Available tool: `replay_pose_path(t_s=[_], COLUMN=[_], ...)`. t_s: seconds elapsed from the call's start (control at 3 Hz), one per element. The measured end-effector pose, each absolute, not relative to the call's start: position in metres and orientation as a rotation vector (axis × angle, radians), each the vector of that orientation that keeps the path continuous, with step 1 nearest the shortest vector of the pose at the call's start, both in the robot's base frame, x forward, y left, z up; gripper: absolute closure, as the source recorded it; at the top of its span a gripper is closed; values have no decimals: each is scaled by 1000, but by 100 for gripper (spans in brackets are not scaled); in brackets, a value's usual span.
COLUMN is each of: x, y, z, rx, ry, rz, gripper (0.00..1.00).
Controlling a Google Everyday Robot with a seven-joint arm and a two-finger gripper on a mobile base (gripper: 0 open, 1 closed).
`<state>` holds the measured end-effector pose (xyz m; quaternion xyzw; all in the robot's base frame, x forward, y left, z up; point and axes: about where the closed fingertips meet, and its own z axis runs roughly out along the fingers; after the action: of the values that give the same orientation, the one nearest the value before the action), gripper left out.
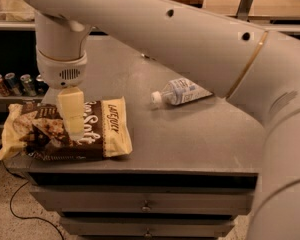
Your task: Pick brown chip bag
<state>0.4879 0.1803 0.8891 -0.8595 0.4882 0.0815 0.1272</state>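
The brown chip bag lies flat at the front left corner of the grey table. It is dark brown with cream-yellow ends and white "Salt" lettering. My gripper hangs straight down from the white arm over the middle of the bag. Its cream-coloured fingers reach down to the bag's top surface.
A clear plastic water bottle lies on its side mid-table, right of the bag. Several drink cans stand on a lower shelf at the left. My white arm spans the upper view. Drawers sit below the tabletop.
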Motion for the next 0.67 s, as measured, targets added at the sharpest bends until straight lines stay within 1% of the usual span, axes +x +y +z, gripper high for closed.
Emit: replay_pose_path(t_s=[0.33,0.67], x=[499,505], y=[179,176], z=[872,859], rx=[-2491,-2482], ry=[1455,1484], rz=[268,297], gripper=[19,42])
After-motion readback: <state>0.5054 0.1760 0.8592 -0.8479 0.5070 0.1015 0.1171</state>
